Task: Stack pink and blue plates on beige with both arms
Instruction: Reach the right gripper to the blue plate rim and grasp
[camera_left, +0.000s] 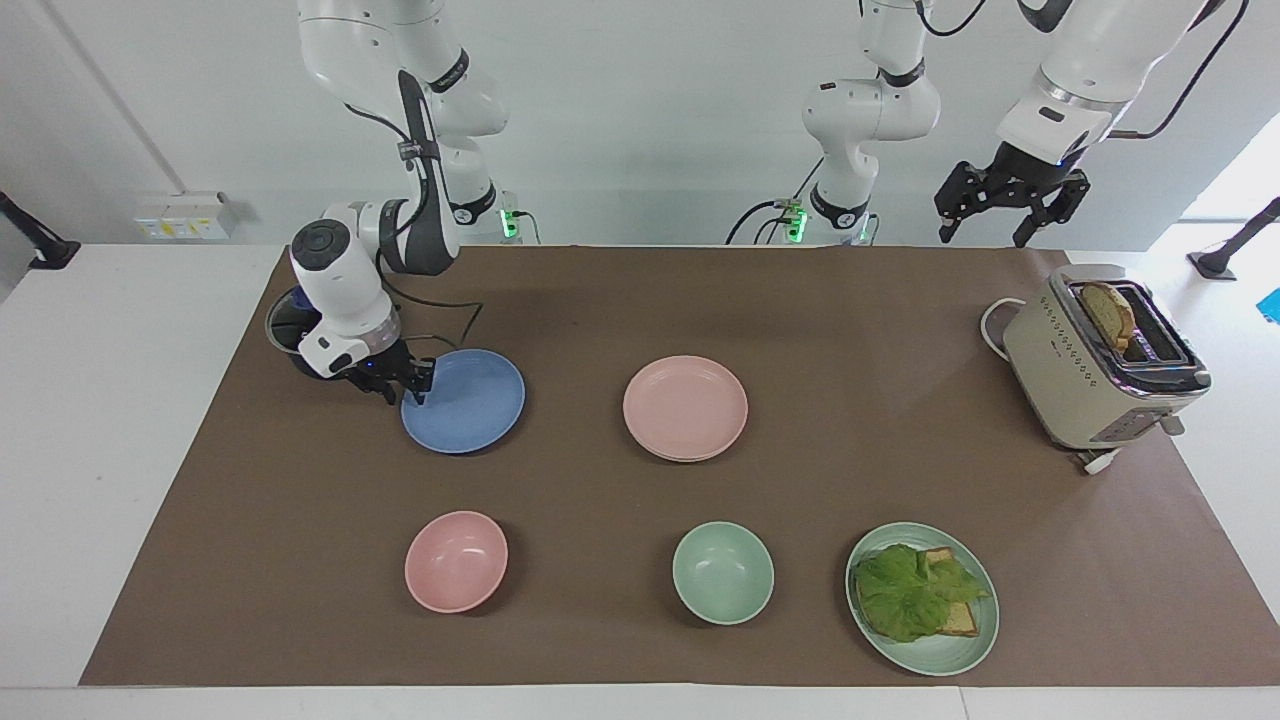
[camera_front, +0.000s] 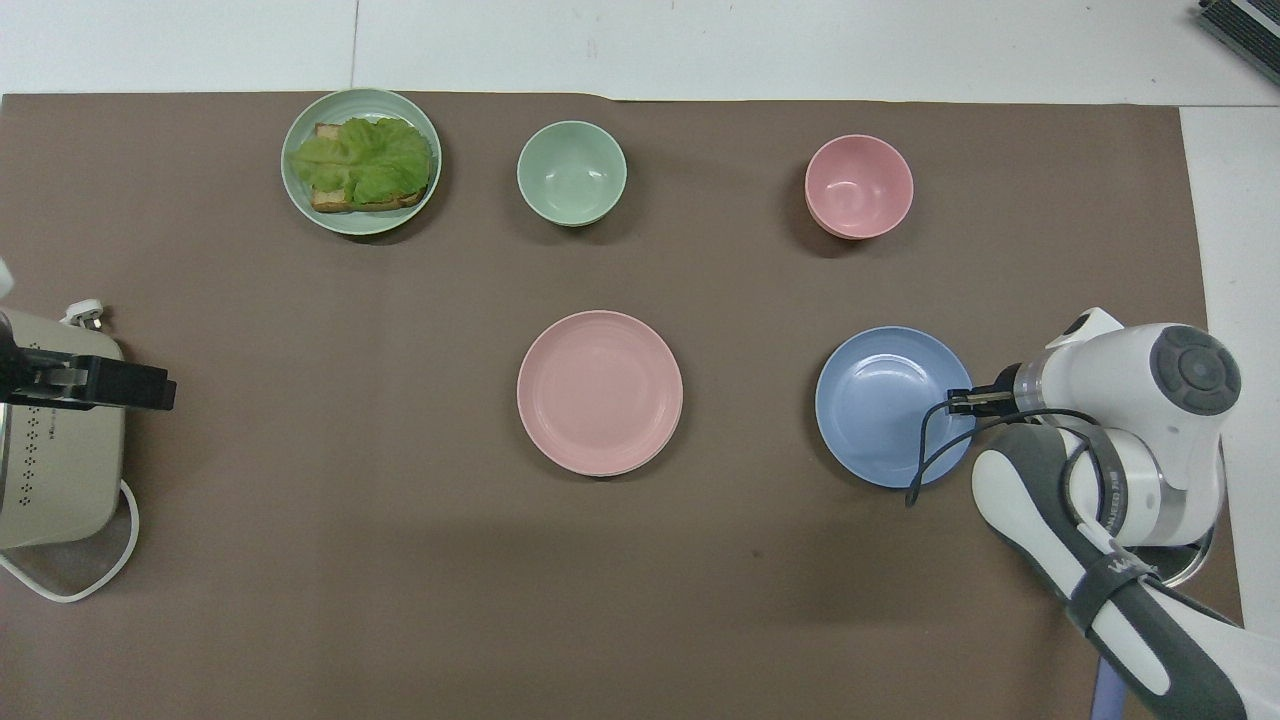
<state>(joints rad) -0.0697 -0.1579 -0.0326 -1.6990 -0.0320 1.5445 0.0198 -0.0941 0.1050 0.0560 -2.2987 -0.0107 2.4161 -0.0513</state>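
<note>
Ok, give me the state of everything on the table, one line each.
Blue plate: flat on the mat, right tool at its rim.
Pink plate: lying on a beige plate.
Pink bowl: upright, empty.
Green bowl: upright, empty.
Green plate: holds bread and lettuce.
Toaster: slice in one slot, plug lying loose.
Left tool: open, raised, waiting.
</note>
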